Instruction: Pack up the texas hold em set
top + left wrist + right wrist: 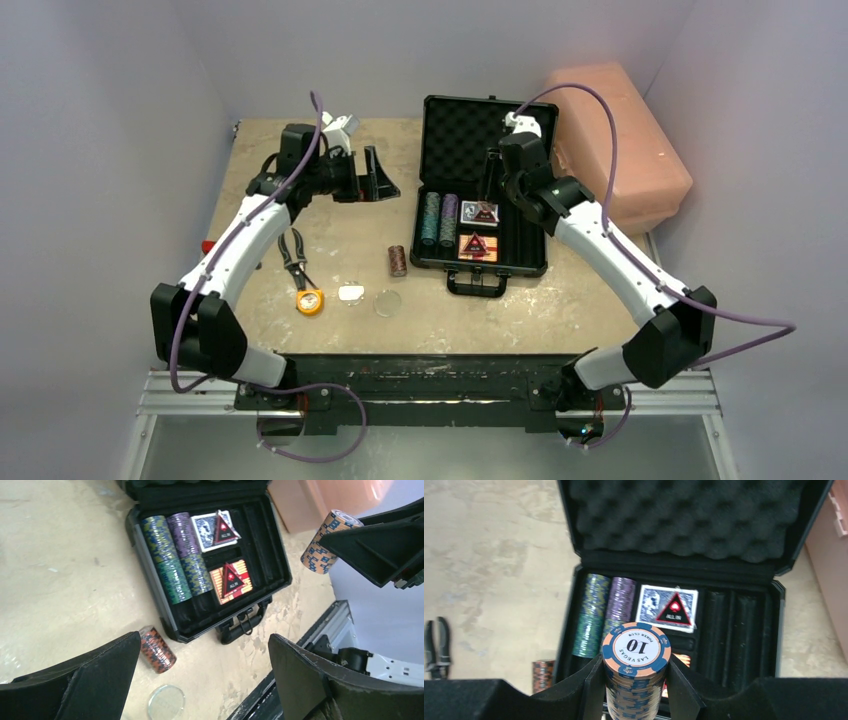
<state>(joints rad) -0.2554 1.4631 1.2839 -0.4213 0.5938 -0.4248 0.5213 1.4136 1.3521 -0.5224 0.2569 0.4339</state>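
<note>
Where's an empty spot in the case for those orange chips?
The empty slots between the decks and the right side of the case are free. It's crowded on the left with the teal stack and purple stack. The right gripper holds the orange chips.

Pink box (620,140) at far right; pliers (293,252) beside, perhaps touching, orange tape measure (310,301).

Matt black briefcase (520,268) with egg-crate foam lining (684,520); rough, mottled tabletop (560,300); pink box (625,150) looks smooth, perhaps plastic.
</note>
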